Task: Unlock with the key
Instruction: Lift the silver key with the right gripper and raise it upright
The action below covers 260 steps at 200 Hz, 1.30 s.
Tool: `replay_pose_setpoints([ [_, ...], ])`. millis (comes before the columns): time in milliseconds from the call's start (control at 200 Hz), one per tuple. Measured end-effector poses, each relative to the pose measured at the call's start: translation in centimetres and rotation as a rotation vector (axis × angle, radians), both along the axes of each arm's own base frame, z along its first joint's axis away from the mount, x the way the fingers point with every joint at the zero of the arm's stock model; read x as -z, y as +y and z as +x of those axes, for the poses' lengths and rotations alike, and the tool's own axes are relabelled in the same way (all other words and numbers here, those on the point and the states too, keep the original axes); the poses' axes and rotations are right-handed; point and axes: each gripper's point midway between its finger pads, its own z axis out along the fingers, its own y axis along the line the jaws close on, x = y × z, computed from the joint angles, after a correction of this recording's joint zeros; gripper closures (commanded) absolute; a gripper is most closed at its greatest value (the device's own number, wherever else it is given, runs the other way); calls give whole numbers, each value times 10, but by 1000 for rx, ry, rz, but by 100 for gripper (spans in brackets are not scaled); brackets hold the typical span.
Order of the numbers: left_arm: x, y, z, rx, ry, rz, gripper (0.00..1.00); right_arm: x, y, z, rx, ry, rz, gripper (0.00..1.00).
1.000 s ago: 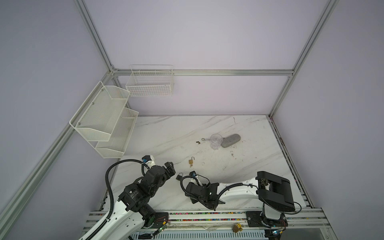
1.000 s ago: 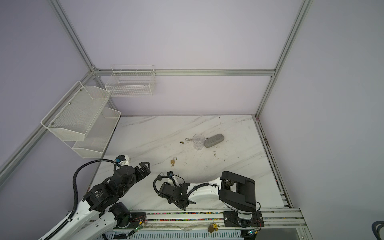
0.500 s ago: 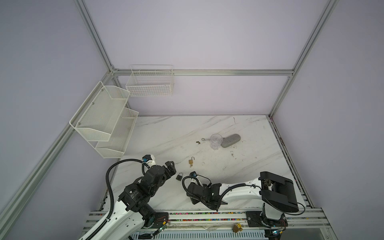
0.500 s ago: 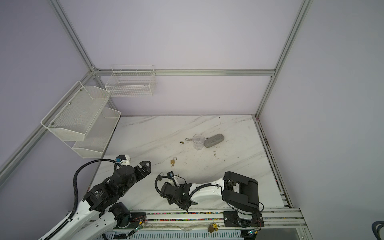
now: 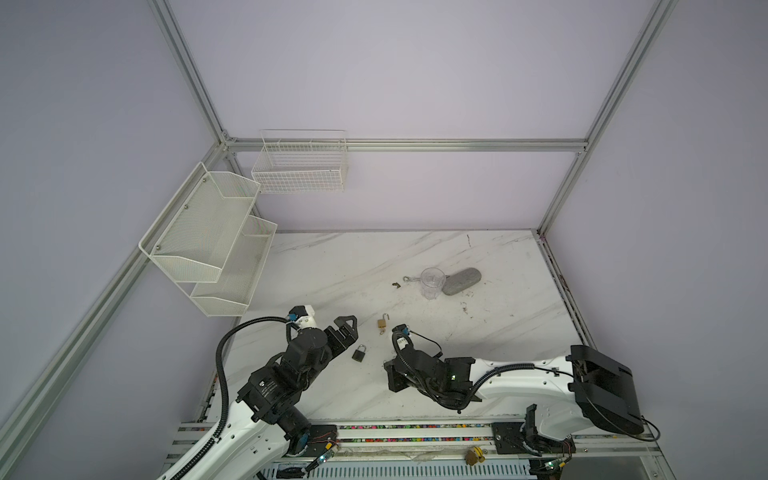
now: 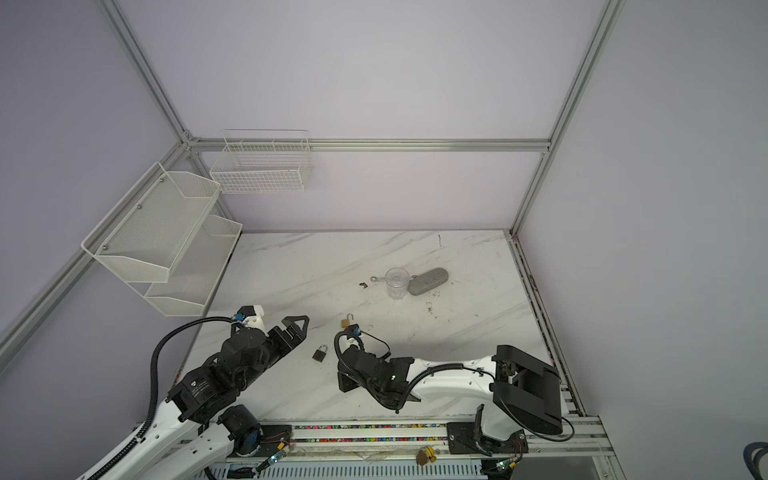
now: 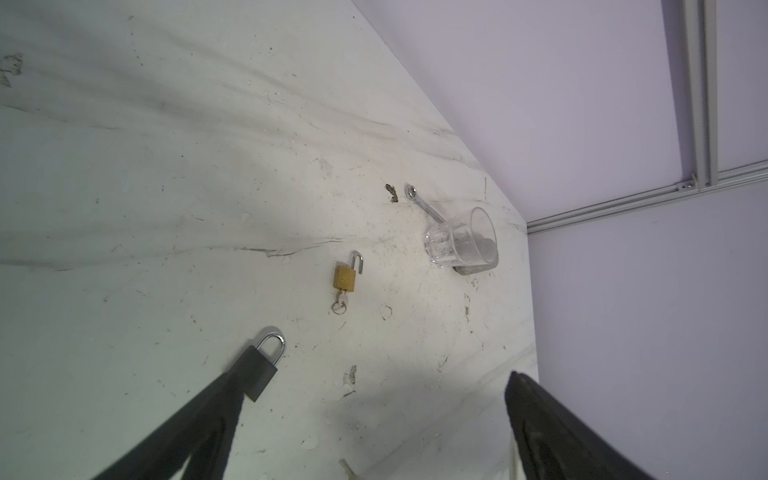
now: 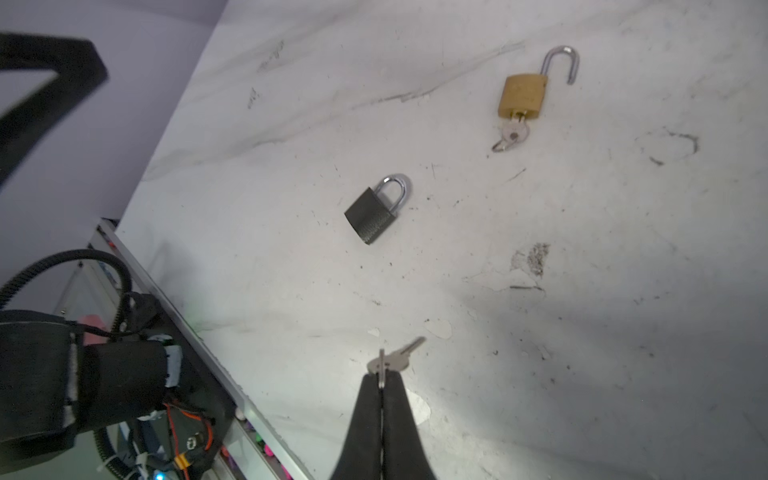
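My right gripper (image 8: 381,376) is shut on the head end of a silver key (image 8: 400,356), and the blade points out over the marble well above the table. Ahead of it in the right wrist view lies a black padlock (image 8: 374,216) with its shackle closed, seen in both top views (image 5: 359,353) (image 6: 319,354). My left gripper (image 7: 380,374) is open and empty; in the left wrist view one finger overlaps the black padlock (image 7: 259,372). A brass padlock (image 8: 521,95) lies farther off, shackle sprung open, with its own key in it.
A clear glass (image 5: 431,282), a grey oblong object (image 5: 461,281) and a small metal tool (image 5: 409,279) sit mid-table. White mesh shelves (image 5: 208,245) and a wire basket (image 5: 301,166) hang on the left and back walls. The front rail (image 5: 415,428) runs close behind both arms.
My right gripper has closed the last bit onto the key. The right arm's rear links have swung to the right. The left arm has risen and shifted a little; both padlocks have not moved.
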Motion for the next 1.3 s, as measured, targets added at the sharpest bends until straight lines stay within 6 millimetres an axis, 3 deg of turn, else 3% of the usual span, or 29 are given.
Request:
replay_pose_setpoints([
  [240,-25,-30,9,45,-25,-221,0,-54,-5,13,22,-92,119,100],
  [420,-26,-51,15,86,15,-308,0,-86,-3,22,38,-178,165,100],
  [760,-42,-68,18,104,31,-469,0,-153,24,33,19,-310,333,100],
  [985,-52,-73,17,106,23,-538,0,-149,42,39,8,-338,340,100],
  [1235,-65,-75,18,99,0,-597,0,-152,45,42,9,-355,356,100],
  [1300,-67,-74,18,93,-5,-608,5,-152,45,42,10,-356,361,100],
])
